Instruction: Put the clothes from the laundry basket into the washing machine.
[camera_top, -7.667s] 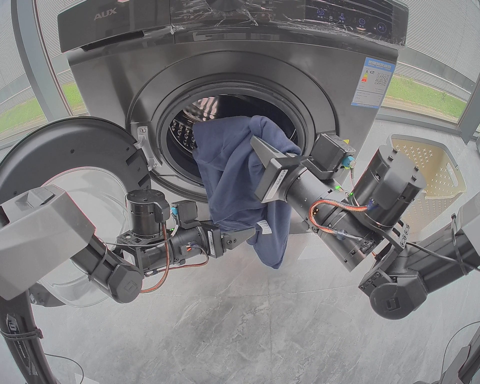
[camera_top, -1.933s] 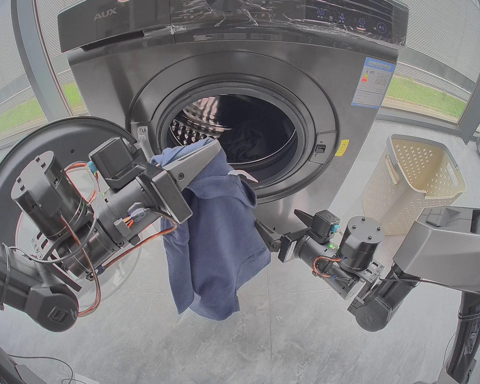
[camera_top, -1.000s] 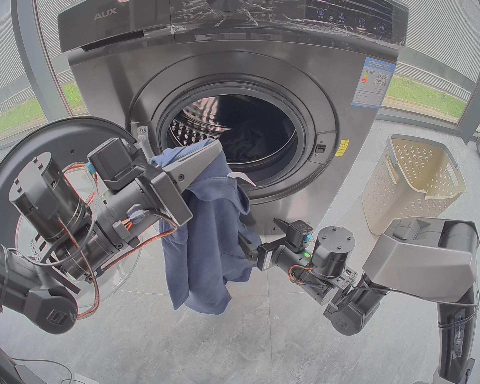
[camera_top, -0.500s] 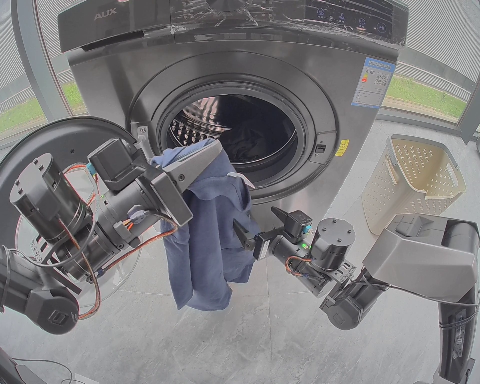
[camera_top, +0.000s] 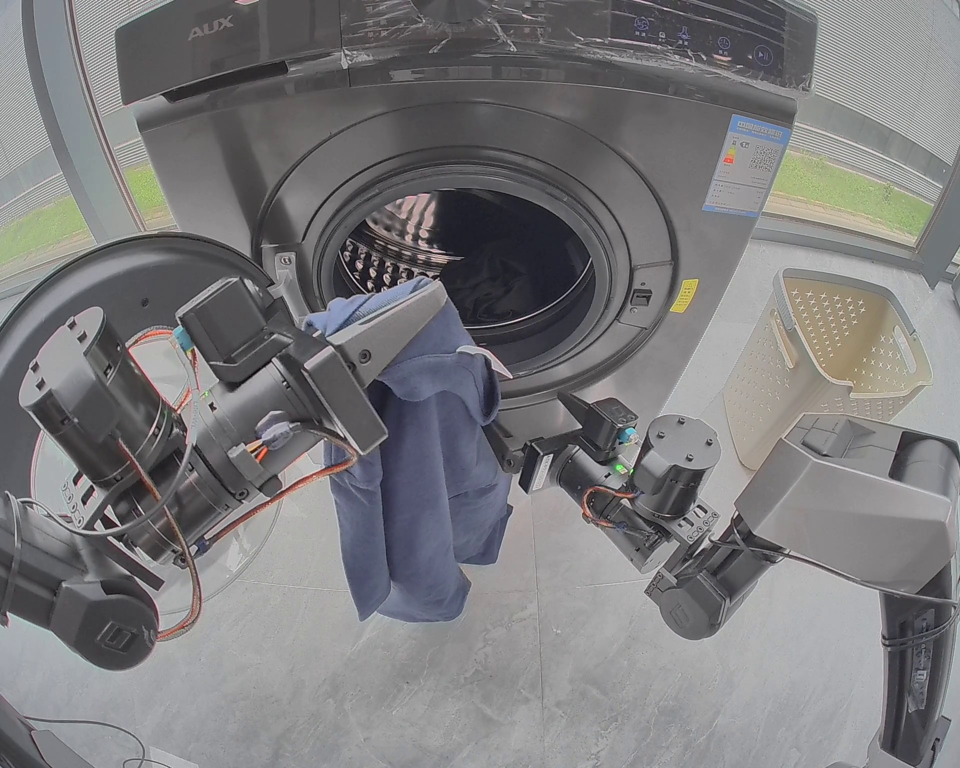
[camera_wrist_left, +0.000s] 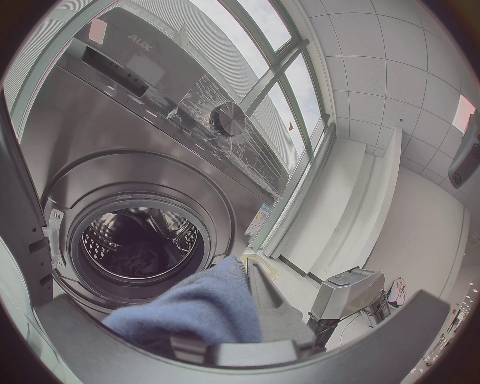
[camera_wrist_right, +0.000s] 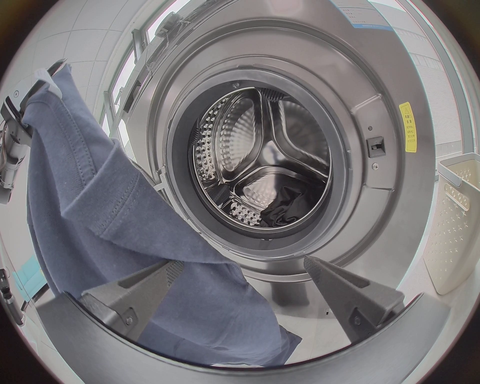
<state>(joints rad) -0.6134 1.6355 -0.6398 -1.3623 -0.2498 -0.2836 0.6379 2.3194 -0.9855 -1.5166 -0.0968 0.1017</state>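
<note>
A blue garment (camera_top: 420, 480) hangs in front of the open washing machine (camera_top: 640, 180), just below the left of its drum mouth. My left gripper (camera_top: 420, 300) is shut on the garment's top edge (camera_wrist_left: 200, 305) and holds it up level with the drum's lower rim. My right gripper (camera_top: 530, 418) stands open at the hanging cloth's right edge, in front of the machine's lower panel. In the right wrist view one of its fingers (camera_wrist_right: 135, 295) lies against the blue garment (camera_wrist_right: 100, 210); the other stands free. A dark garment (camera_wrist_right: 290, 205) lies inside the drum (camera_top: 500, 285).
The round door (camera_top: 130, 290) is swung open to the left, behind my left arm. A cream laundry basket (camera_top: 830, 360) stands on the floor right of the machine; no clothes show in it. Grey tiled floor (camera_top: 500, 680) lies in front.
Earlier my right gripper held the garment at the drum mouth; the left gripper now holds it. Over the last second the right gripper rose and drew slightly right beside the hanging cloth.
</note>
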